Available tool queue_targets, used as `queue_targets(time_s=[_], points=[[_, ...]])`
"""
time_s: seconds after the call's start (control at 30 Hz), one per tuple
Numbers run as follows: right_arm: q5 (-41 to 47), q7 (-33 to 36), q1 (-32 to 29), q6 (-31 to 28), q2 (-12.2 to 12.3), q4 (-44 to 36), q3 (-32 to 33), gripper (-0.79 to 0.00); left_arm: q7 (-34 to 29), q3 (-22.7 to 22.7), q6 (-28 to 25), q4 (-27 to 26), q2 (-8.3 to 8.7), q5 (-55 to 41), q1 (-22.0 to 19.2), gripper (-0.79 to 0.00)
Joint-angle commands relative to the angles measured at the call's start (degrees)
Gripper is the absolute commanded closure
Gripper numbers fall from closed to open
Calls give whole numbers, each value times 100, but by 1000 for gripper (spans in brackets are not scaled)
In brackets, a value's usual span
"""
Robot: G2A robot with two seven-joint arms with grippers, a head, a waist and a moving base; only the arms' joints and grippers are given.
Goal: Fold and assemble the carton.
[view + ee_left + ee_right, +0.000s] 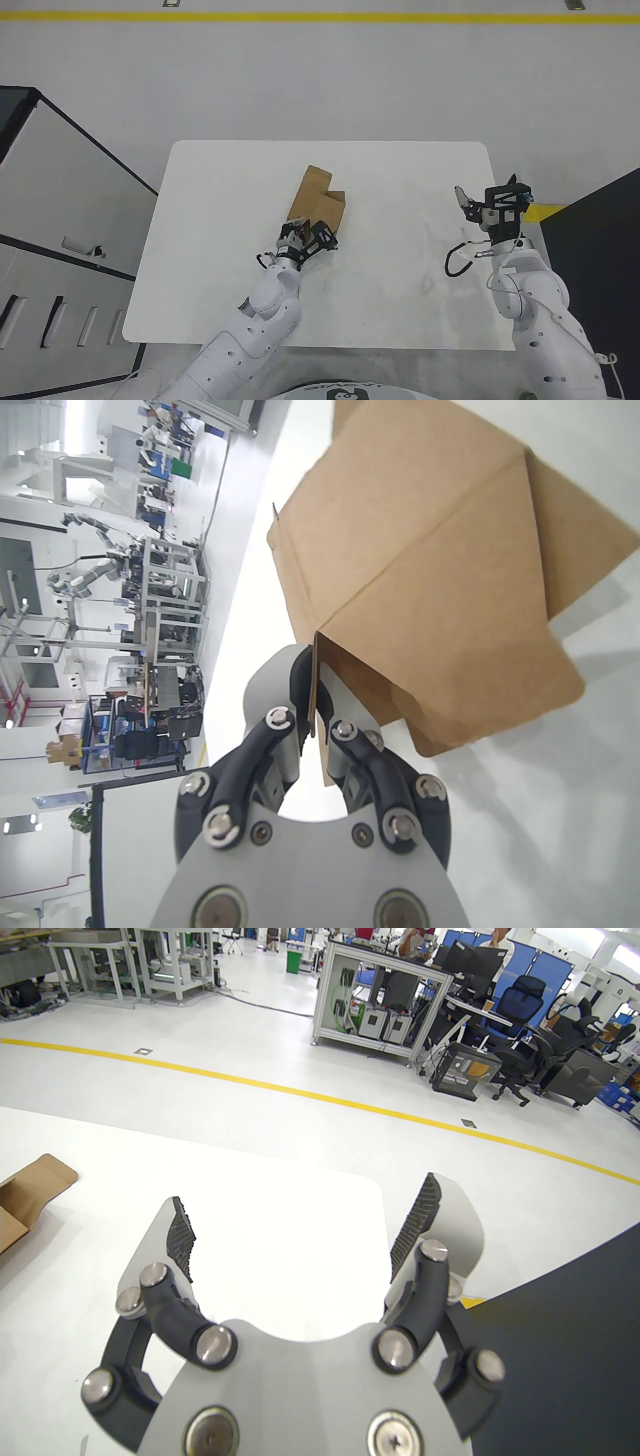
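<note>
Left pincer (312, 700) is clamped hard on a thin cardboard edge of the carton (425, 575), one black pad on either side of the sheet and no gap at all! From above, that arm comes up from the near edge of the table (400, 300) and meets the carton at its near end, a touch left of the table's middle. It's brown and half-folded, panels creased at angles, one flap with a rounded corner jutting out to the side. It looks raised off the white top at the held end, though whether the far end touches down is hard to call from here. Over to the right pincer (305, 1223): fingers spread wide, nothing between them, hanging over the table's right edge, well apart from the carton. Beyond the table, a yellow line (320, 16) runs across the floor.
</note>
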Motion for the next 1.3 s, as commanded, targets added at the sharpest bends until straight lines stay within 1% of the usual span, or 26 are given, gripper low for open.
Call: queue_targets(time_s=[0.0, 0.07, 0.13, 0.17, 0.2, 0.3, 0.4, 0.47, 0.73, 0.77, 0.83, 0.93, 0.97, 1.03, 1.07, 1.2, 1.27], points=[[0, 0, 0, 0, 0, 0, 0, -785, 285, -145, -100, -458, 58, 60, 174, 0], [0, 0, 0, 0, 0, 0, 0, -785, 569, -298, -289, -835, 116, -2, 348, 0], [0, 0, 0, 0, 0, 0, 0, -785, 942, -542, -842, -1387, 219, 25, 586, 0], [0, 0, 0, 0, 0, 0, 0, -785, 1028, -619, -975, -1543, 248, 34, 668, 0], [0, 0, 0, 0, 0, 0, 0, -785, 1195, -714, -1247, -1794, 292, 22, 792, 0], [0, 0, 0, 0, 0, 0, 0, -785, 1564, -1116, -1848, -2566, 420, 22, 1165, 0], [0, 0, 0, 0, 0, 0, 0, -785, 1802, -1402, -2231, -3096, 502, 35, 1411, 0], [0, 0, 0, 0, 0, 0, 0, -785, 1950, -1481, -2498, -3321, 541, 104, 1491, 0], [0, 0, 0, 0, 0, 0, 0, -785, 1952, -1484, -2491, -3307, 539, 63, 1494, 0], [0, 0, 0, 0, 0, 0, 0, -785, 1983, -1535, -2447, -3278, 530, -214, 1484, 0], [0, 0, 0, 0, 0, 0, 0, -785, 2162, -1638, -2522, -3334, 542, -421, 1445, 0], [0, 0, 0, 0, 0, 0, 0, -785, 2623, -1922, -2818, -3497, 587, -851, 1451, 0], [0, 0, 0, 0, 0, 0, 0, -785, 2895, -2072, -3033, -3574, 616, -1050, 1458, 0], [0, 0, 0, 0, 0, 0, 0, -785, 3235, -2271, -3305, -3651, 649, -1368, 1474, 0], [0, 0, 0, 0, 0, 0, 0, -785, 3443, -2433, -3522, -3700, 677, -1560, 1479, 0], [0, 0, 0, 0, 0, 0, 0, -785, 3795, -2810, -3892, -3815, 731, -2056, 1471, 0], [0, 0, 0, 0, 0, 0, 0, -785, 3837, -2897, -3964, -3900, 753, -2002, 1454, 0]])
